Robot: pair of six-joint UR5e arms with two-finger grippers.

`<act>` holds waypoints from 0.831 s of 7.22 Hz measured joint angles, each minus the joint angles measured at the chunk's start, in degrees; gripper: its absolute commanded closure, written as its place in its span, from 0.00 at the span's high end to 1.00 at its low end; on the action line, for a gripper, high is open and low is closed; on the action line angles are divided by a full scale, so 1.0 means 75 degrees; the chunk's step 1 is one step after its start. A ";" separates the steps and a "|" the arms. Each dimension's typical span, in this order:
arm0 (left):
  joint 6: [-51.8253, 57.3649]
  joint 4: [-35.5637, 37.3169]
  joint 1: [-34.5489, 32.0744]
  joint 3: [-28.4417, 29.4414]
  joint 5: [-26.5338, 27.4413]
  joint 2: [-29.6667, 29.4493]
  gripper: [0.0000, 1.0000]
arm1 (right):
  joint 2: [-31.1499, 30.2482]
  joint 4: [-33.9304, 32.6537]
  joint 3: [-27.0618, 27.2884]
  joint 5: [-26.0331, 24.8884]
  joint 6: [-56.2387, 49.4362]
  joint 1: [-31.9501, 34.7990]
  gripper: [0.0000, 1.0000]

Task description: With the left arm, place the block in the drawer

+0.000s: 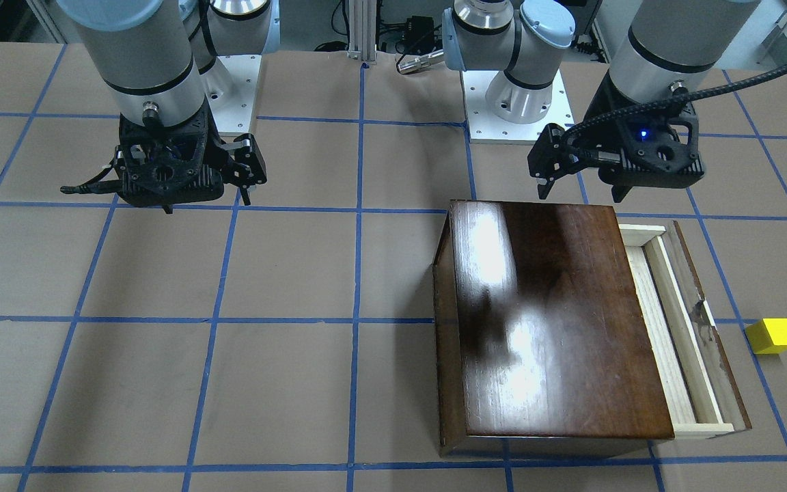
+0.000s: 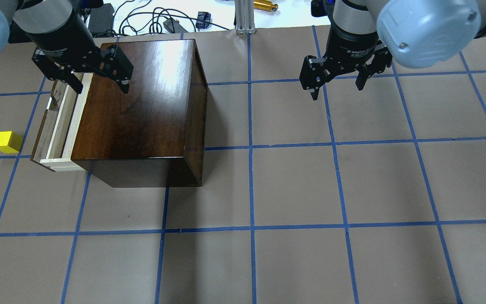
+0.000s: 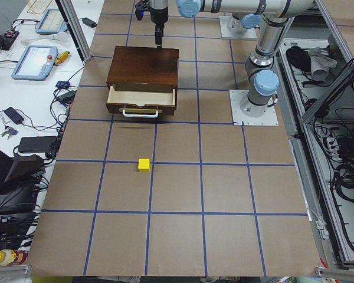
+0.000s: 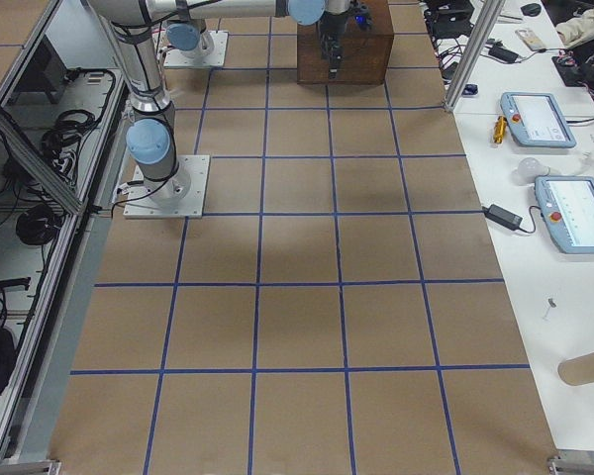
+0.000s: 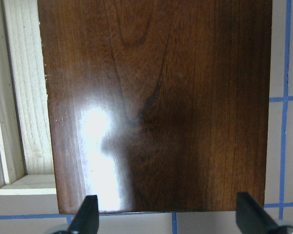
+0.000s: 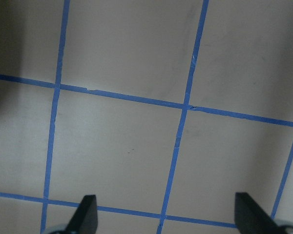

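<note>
The yellow block [image 1: 772, 335] lies on the table, a little way out from the drawer's dark front panel; it also shows in the overhead view [image 2: 7, 142] and the exterior left view [image 3: 144, 165]. The drawer [image 1: 667, 328] [image 2: 59, 122] is pulled partly out of the dark-brown box [image 1: 550, 314] [image 2: 141, 105], and what shows of its inside holds nothing. My left gripper [image 1: 581, 191] [image 2: 101, 86] [image 5: 168, 217] is open and empty, hovering above the box's top near the drawer side. My right gripper [image 1: 205, 201] [image 2: 336, 89] [image 6: 168, 214] is open and empty above bare table, far from the box.
The brown table has a blue tape grid. The arm bases [image 1: 516, 102] stand on white plates at the robot's edge. Cables and small devices [image 2: 175, 21] lie beyond the far edge. Side benches hold tablets [image 4: 540, 119].
</note>
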 measured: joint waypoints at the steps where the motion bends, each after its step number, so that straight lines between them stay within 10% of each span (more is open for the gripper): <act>1: 0.0442 -0.0004 0.0256 -0.0006 0.0007 0.0047 1.00 | 0.0000 0.0000 0.0000 0.0000 -0.0005 0.0000 1.00; 6: 0.4789 -0.0467 0.3340 0.0057 0.0051 0.0130 1.00 | 0.0000 0.0000 0.0000 0.0000 -0.0004 0.0000 1.00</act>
